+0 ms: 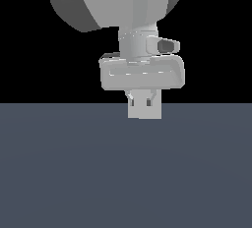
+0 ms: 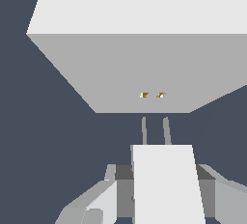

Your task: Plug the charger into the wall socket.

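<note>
Charger (image 2: 166,179) clamped in gripper (image 2: 164,189), its two prongs (image 2: 155,130) pointing at the socket (image 2: 144,68) just beyond, near but apart from the two orange holes (image 2: 152,95); push straight in, prongs level and lined with holes.

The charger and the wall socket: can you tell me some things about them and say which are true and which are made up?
1. The tool is holding the charger. True.
2. The charger's prongs are already inside the wall socket. False: they stop short of it, with a gap showing.
3. The socket has two small orange-brown holes. True.
4. The prongs point away from the socket. False: they point toward its holes.
5. The charger is bigger than the socket plate. False: the plate looks much larger.
</note>
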`<move>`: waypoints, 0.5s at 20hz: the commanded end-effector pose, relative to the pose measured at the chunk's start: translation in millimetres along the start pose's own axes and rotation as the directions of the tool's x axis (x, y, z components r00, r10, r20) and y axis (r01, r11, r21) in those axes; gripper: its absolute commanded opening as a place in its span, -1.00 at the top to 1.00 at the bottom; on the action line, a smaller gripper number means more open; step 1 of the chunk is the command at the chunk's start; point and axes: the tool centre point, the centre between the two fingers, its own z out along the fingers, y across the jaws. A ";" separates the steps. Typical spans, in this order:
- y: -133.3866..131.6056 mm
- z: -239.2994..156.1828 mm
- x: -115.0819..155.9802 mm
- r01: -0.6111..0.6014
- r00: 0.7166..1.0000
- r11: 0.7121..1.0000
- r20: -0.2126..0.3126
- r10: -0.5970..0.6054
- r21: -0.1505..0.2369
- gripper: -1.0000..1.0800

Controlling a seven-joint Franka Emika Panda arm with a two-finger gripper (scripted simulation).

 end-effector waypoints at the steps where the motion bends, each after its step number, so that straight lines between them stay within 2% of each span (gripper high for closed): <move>1: 0.1 2.9 8.9 0.000 1.000 1.000 0.000 0.000 0.000 1.00; 10: 0.1 10.5 30.1 0.000 1.000 1.000 0.000 0.000 0.000 1.00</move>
